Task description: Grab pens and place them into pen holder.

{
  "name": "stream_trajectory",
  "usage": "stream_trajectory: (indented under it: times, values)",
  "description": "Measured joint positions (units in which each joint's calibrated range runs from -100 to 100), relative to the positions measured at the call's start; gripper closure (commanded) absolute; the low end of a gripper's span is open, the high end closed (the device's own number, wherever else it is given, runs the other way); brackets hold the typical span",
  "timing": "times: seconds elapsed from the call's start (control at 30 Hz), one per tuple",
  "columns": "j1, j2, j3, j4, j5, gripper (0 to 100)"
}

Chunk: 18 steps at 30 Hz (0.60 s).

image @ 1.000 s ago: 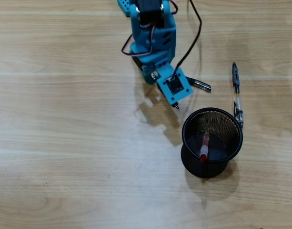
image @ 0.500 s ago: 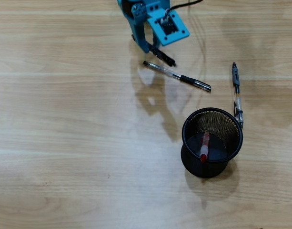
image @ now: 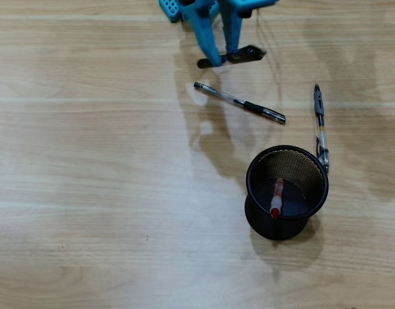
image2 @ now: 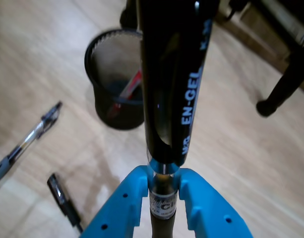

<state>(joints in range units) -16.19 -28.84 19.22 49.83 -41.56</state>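
My blue gripper [image: 226, 56] is at the top of the overhead view, shut on a black pen [image: 247, 54] that sticks out on both sides of the jaws. In the wrist view the gripper [image2: 163, 184] clamps this pen [image2: 176, 74], which rises up the frame. The black mesh pen holder [image: 268, 226] stands lower right with a red pen [image: 276, 198] leaning inside; both also show in the wrist view, the holder [image2: 109, 111] and the red pen [image2: 131, 88]. A second black pen [image: 239, 103] lies between gripper and holder. A grey-blue pen [image: 321, 125] lies beside the holder's right rim.
In the wrist view the grey-blue pen [image2: 28, 141] lies at the left and the loose black pen [image2: 62, 198] lower left. Dark legs of a stand rest on the wooden table [image: 87, 193] at the upper right.
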Motion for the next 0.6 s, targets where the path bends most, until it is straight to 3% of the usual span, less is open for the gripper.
stream_trajectory:
  times: [0.6]
  values:
    - [-4.96, 19.42, 4.97, -49.74, -6.75, 98]
